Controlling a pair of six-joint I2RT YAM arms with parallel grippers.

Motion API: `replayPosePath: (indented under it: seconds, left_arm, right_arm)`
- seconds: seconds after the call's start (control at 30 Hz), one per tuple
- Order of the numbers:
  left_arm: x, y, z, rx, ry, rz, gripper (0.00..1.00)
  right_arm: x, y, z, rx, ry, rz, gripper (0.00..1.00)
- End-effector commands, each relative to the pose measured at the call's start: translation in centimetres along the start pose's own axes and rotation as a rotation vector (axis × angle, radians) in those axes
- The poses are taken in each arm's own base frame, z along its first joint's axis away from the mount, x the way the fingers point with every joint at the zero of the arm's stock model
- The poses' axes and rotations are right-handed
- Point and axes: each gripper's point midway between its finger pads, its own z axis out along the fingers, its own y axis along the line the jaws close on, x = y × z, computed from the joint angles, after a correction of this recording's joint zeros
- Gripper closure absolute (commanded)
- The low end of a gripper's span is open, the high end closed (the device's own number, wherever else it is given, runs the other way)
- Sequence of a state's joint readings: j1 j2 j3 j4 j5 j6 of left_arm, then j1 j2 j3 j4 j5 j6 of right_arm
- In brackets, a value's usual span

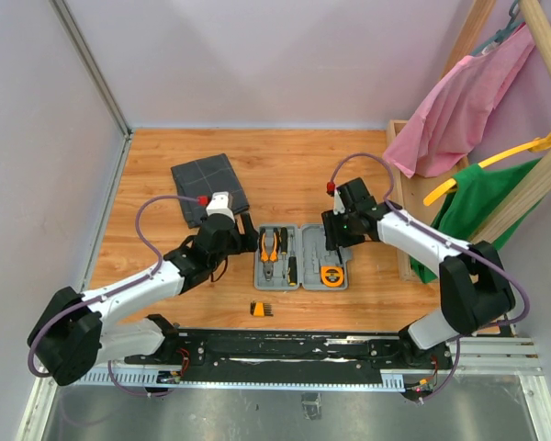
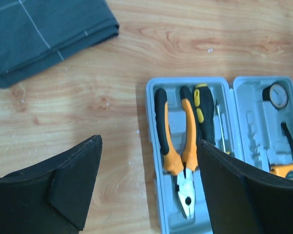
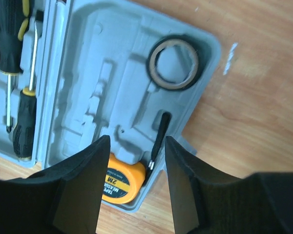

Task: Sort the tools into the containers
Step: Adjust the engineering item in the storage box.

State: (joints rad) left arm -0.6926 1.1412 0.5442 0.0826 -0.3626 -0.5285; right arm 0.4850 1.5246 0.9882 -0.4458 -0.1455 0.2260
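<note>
The light-grey case (image 1: 310, 253) lies open between my arms. Its left half holds the orange-handled pliers (image 2: 178, 146) and two black-and-yellow screwdrivers (image 2: 203, 114). Its right half holds the black tape ring (image 3: 174, 63) and an orange tape measure (image 3: 118, 181) with a black strap (image 3: 157, 136). My right gripper (image 3: 136, 141) hovers open over that strap and holds nothing. Over the case's left rim my left gripper (image 2: 149, 141) stands wide open and empty. The small orange bit holder (image 1: 263, 310) lies on the table in front of the case. The folded dark grey cloth (image 1: 209, 186) lies at the back left.
A wooden rack (image 1: 406, 193) with pink and green cloths on hangers stands at the right, close to my right arm. Walls close the left and back sides. The arms' black rail (image 1: 294, 349) runs along the near edge.
</note>
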Motion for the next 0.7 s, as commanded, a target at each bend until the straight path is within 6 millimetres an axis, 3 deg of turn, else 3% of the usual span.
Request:
replayPosePath:
  seconds: [0.0,0.3,0.5,0.67]
  left_arm:
    - [2.0,-0.1,-1.7,-0.019,0.082,0.005,0.18]
    - [7.6,-3.5,-5.7,0.130,0.248,0.022,0.21]
    - [11.3,-2.6,-7.5,0.140,0.347,0.023,0.23]
    - [13.0,-2.7,-8.8,0.204,0.398,0.024,0.25]
  right_arm:
    - [0.9,2.1,0.1,-0.061,-0.072,0.018,0.49]
    - [3.6,3.6,0.2,-0.118,-0.142,0.002,0.48]
    - [4.5,3.7,0.0,-0.124,-0.150,-0.011,0.48]
    - [5.2,3.6,0.1,-0.127,-0.150,-0.015,0.48]
